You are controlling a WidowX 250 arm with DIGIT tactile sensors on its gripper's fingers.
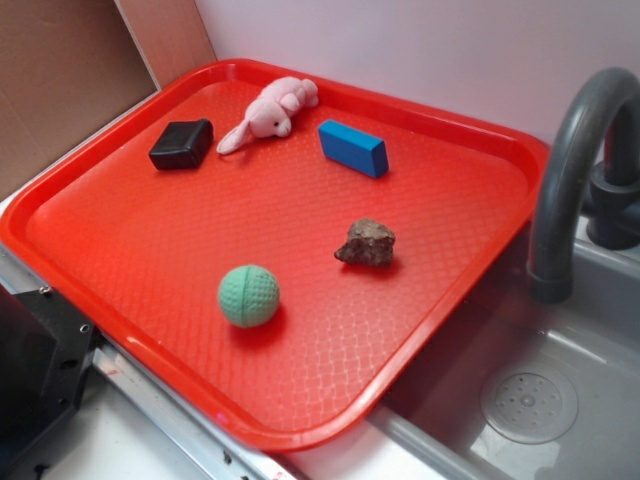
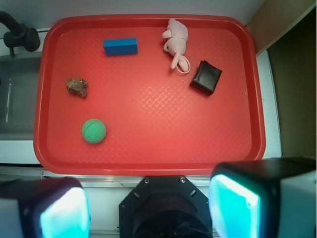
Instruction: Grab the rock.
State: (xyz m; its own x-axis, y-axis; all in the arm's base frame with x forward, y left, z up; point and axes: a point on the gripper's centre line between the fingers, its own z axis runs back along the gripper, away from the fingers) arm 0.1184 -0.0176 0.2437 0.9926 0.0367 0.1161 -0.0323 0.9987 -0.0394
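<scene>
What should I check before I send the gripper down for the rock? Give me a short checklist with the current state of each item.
1. Rock in plain view on the red tray, nothing covering it: ok.
2. Space around it: green ball and blue block both lie apart from it: ok.
3. Gripper open, fingers spread wide in the wrist view: ok.
4. Gripper empty: ok.
5. Gripper above the rock: not ok; it is at the tray's near edge, and the rock is toward the sink side.
6. Clearance from the faucet on approach: cannot tell.
</scene>
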